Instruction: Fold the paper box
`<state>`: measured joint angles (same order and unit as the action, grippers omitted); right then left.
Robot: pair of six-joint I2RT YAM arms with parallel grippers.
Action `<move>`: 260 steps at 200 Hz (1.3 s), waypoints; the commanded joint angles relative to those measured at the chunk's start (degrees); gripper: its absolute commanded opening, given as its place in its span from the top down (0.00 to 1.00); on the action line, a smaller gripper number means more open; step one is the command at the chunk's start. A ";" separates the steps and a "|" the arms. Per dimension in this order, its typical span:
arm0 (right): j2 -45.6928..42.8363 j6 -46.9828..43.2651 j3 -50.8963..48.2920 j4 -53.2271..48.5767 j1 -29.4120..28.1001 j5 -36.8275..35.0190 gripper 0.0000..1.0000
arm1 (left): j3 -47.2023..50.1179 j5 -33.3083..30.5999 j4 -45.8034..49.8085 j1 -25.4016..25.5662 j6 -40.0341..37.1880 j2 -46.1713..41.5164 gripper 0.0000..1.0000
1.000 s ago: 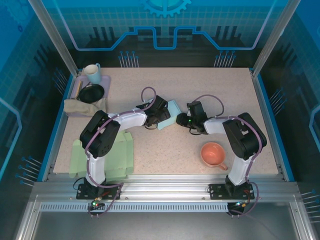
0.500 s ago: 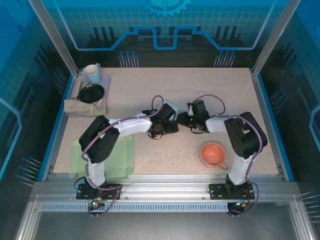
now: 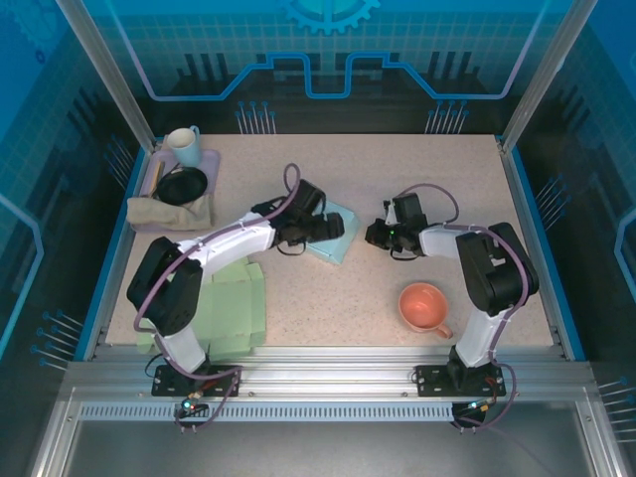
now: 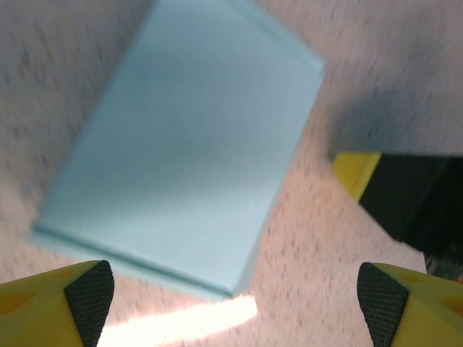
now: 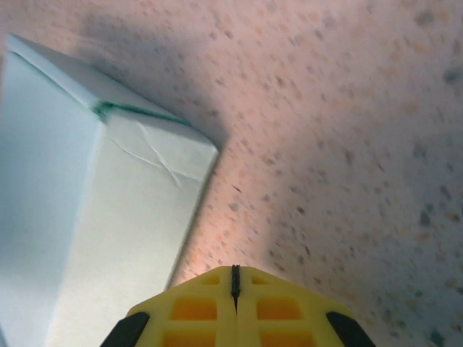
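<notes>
While the box [image 3: 336, 237] lies mid-table in the overhead view, left gripper [image 4: 235, 303] spread wide above its smooth top face, right gripper [image 5: 234, 278] pinched together near its creased end, seen close up.

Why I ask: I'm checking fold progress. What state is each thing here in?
Light blue paper box: folded shut, lying flat, ungripped.
Pale green flat paper sheet: unfolded, lying flat.
Orange ceramic cup: upright, looks empty.
White mug: upright on the purple tray.
Beige cloth: crumpled.
Left end effector: open, above the blue box.
Right end effector: shut, empty, beside the box.
</notes>
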<state>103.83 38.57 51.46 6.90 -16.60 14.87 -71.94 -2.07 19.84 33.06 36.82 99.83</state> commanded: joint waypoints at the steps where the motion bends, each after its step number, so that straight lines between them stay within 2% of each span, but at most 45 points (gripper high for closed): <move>1: 1.76 -0.36 3.35 -1.31 1.16 3.42 1.00 | -0.31 6.61 -8.11 -5.36 -8.83 1.59 0.11; 42: 5.24 0.19 7.57 -2.75 1.87 4.62 1.00 | -7.46 8.28 -9.49 -8.93 -16.85 10.88 0.11; 127: 10.48 -0.25 9.23 -2.10 2.81 6.48 1.00 | -15.82 14.16 -10.24 -8.81 -17.31 22.43 0.12; 165: 12.52 -0.51 9.97 -1.88 3.13 7.79 1.00 | -16.12 17.29 -11.59 -6.28 -16.98 24.13 0.12; 237: 14.86 -0.69 10.47 0.06 3.59 10.08 1.00 | -15.97 23.58 -13.92 2.89 -16.74 24.36 0.12; 260: 14.19 -0.18 9.73 1.26 3.63 11.11 1.00 | -15.93 24.30 -14.25 4.21 -15.10 23.97 0.14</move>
<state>115.00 38.70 61.25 6.15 -12.27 25.15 -86.56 9.41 9.63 30.17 20.45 123.00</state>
